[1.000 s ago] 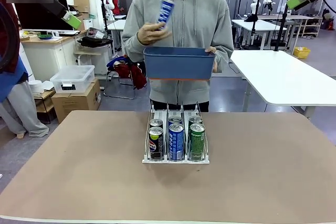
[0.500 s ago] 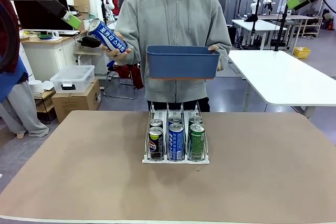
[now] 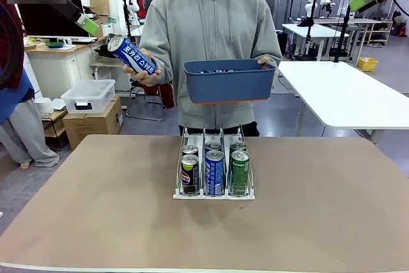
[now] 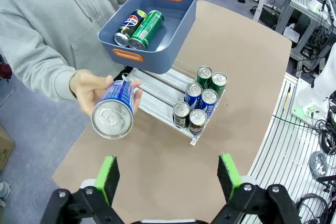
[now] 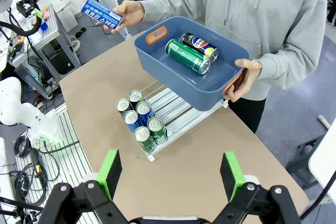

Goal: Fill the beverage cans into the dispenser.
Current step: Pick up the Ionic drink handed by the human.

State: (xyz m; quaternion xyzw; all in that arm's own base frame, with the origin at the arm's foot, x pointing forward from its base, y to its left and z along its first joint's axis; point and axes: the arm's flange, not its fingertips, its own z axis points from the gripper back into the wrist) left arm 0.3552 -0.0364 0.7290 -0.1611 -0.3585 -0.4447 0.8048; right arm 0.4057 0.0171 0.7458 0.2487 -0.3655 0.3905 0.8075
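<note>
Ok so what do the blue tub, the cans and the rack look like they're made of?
The tub: matte blue plastic by the look, moulded, with orange handle inserts. The cans: thin metal, probably aluminium, with bare silver tops and glossy printed sides. The rack: thin pale rails, likely metal wire, on a white base, likely plastic.

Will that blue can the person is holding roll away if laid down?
Probably: the blue can is round and smooth. Its shiny side might slip a bit. Stood up, it looks tall and slim, so a bump could tip it.
</note>
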